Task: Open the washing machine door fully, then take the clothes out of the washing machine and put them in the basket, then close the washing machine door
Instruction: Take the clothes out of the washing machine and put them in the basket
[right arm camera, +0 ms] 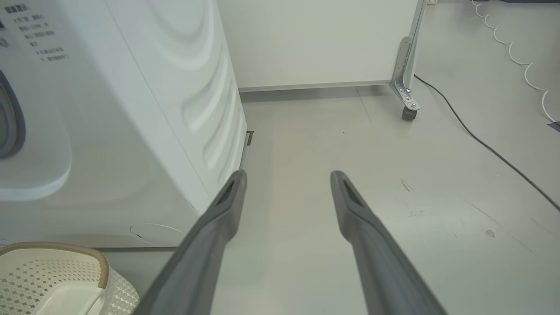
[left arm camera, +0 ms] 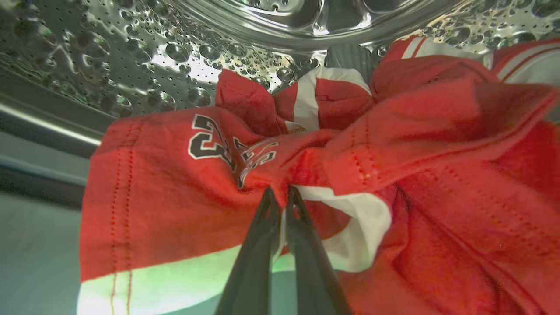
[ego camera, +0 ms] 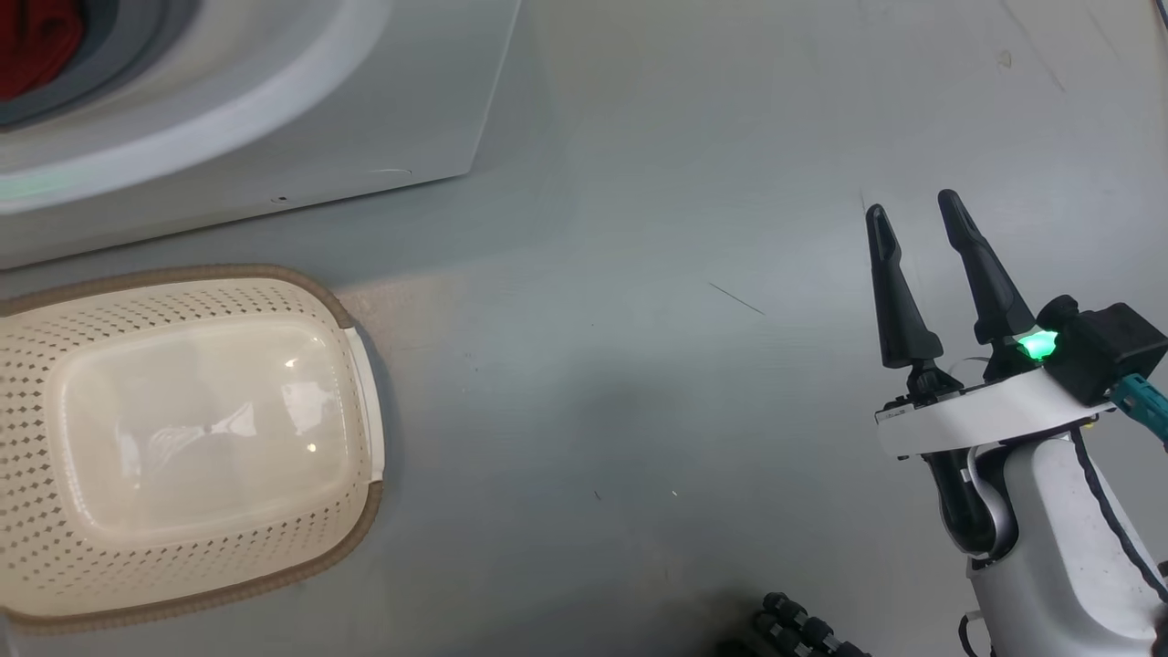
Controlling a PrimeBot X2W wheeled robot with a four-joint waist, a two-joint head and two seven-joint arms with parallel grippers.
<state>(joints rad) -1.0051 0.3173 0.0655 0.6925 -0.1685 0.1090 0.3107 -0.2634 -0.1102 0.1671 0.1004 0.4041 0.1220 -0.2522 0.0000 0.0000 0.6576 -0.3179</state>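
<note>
In the head view, the washing machine (ego camera: pixel 274 119) stands at the upper left. A patch of the red clothes (ego camera: pixel 32 41) shows inside its opening, right in the corner. The basket (ego camera: pixel 360 511) sits on the floor just in front of the machine, with no garment in it yet, so you are at the first pull. Your right gripper (ego camera: pixel 912 205) hangs over bare floor at the lower right, well apart from everything. Its fingers are spread and hold nothing.

In the left wrist view, your left gripper (left arm camera: pixel 281 192) is inside the steel drum (left arm camera: pixel 131 57). Its two fingers are pressed almost together on a bunched fold of the jersey (left arm camera: pixel 175 188), just beside the black "23". The pinch looks thin, taking a ridge of cloth rather than a good handful. Draw back slowly and straight out through the opening. Lift a little as you go so the hem does not drag on the lip. Watch whether the fold slides between the fingers. The rest of the red pile lies tangled over the jersey on the right and may come along or snag, so do not jerk.

In the right wrist view, the right gripper (right arm camera: pixel 288 173) has its fingers wide, with only floor between them. The machine's side (right arm camera: pixel 131 109) is near on the left, and the basket rim (right arm camera: pixel 57 247) is at the lower left corner. Leave that arm out of the path, since the left arm will need that space to swing down to the basket.
</note>
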